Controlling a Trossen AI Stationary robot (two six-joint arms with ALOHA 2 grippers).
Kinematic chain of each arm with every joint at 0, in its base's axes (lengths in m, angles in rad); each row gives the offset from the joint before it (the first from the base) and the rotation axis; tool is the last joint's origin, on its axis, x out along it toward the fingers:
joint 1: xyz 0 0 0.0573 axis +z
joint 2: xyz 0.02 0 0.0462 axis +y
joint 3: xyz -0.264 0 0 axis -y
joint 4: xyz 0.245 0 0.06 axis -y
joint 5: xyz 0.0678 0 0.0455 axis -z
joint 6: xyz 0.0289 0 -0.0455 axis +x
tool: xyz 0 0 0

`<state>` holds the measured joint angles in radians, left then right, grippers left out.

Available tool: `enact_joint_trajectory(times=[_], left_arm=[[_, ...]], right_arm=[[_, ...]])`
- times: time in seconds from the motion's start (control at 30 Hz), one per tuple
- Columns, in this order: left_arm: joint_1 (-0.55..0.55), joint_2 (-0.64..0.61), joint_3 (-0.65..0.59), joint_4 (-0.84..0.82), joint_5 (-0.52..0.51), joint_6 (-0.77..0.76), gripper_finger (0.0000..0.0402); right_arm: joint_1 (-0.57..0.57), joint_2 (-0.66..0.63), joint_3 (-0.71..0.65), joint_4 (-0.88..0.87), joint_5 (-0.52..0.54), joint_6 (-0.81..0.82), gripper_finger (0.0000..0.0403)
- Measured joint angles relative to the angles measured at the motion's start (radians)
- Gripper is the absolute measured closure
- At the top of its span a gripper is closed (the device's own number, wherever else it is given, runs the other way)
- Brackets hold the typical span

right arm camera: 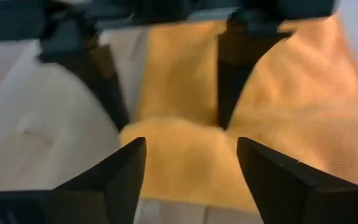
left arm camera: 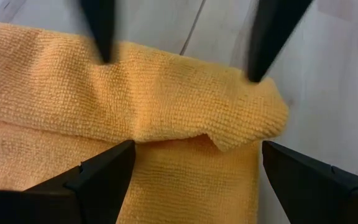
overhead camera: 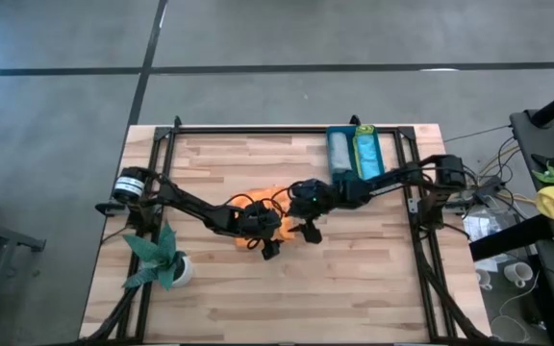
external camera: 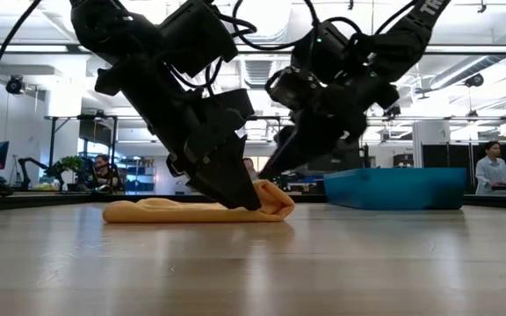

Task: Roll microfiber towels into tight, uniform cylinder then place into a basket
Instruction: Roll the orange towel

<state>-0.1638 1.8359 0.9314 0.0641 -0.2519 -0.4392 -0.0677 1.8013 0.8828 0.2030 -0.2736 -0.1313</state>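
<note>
A: From overhead, both arms cover most of the orange towel [overhead camera: 275, 227]; only slivers show.

B: And the basket [overhead camera: 390, 159] at the far right, two rolls inside, too small to tell how tight.

A: Low view hides the basket's contents behind its wall. People in the room behind, too small to make out.

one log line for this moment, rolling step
step: rolling orange towel | left gripper: open, on towel | right gripper: open over towel's edge | basket: two rolls inside
</note>
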Motion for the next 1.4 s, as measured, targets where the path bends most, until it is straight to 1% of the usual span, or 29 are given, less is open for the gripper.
enact_joint_trajectory(times=[0.13,0.43,0.53,0.63,0.77,0.93,1.1,1.4], left_arm=[[0.000,0.000,0.000,0.000,0.003,0.000,0.0066],[0.000,0.000,0.001,-0.005,0.008,0.002,0.0066],[-0.003,-0.023,0.003,-0.020,0.019,0.001,0.0066],[-0.003,-0.068,0.022,-0.058,0.016,0.001,0.0066],[0.000,-0.109,0.024,-0.073,-0.027,0.021,0.0066],[0.016,-0.081,0.010,-0.071,-0.044,0.128,0.0066],[0.059,-0.068,0.002,-0.068,-0.042,0.136,0.0066],[0.122,-0.061,-0.005,-0.050,-0.040,0.245,0.0066]], right_arm=[[-0.003,0.033,0.038,0.004,0.016,0.018,0.0131],[0.028,0.176,0.083,0.022,0.004,0.020,0.0133],[0.026,0.204,0.098,0.031,-0.003,0.019,0.0131],[0.026,0.206,0.099,0.033,-0.002,0.019,0.0133],[0.026,0.194,0.097,0.020,0.004,0.023,0.0137],[0.026,0.174,0.095,0.002,0.005,0.026,0.0135],[0.026,0.165,0.095,-0.003,0.006,0.038,0.0134],[0.028,0.165,0.095,-0.001,0.006,0.035,0.0134]])
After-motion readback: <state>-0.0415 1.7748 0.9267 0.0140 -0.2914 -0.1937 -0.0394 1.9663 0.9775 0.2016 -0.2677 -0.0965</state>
